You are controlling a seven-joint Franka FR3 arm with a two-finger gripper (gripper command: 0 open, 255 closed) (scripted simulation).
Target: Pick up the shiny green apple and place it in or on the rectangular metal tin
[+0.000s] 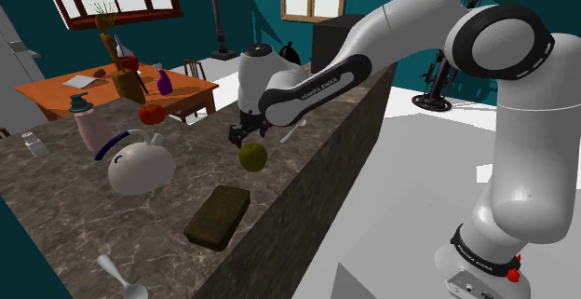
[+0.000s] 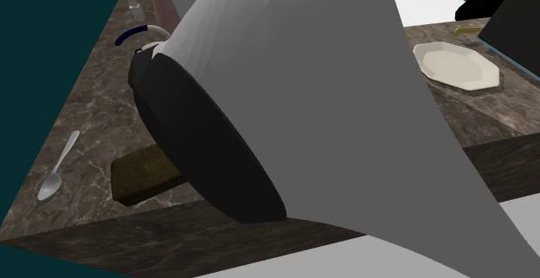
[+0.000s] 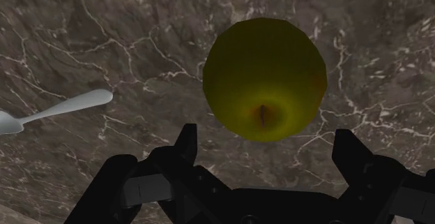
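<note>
Our tool (image 3: 266, 140) stands wide over the apple (image 3: 265, 76), apparently not yet gripping; lift and carry remain, the tin (image 1: 217, 215) at its seven o'clock in the shoulder view.

Shoulder view: white lettering along the white robot arm's black forearm band (image 1: 315, 85), probably "FRANKA EMIKA", small and slanted. Similar white lettering on the black base ring (image 1: 482, 258), too small to read.

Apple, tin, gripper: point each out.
apple (image 3: 265, 76), wrist view, middle of its yellow-green skin.
tin (image 1: 217, 215), shoulder view, middle of its dark top face.
gripper (image 3: 266, 140), wrist view, midway between its open fingertips.
</note>
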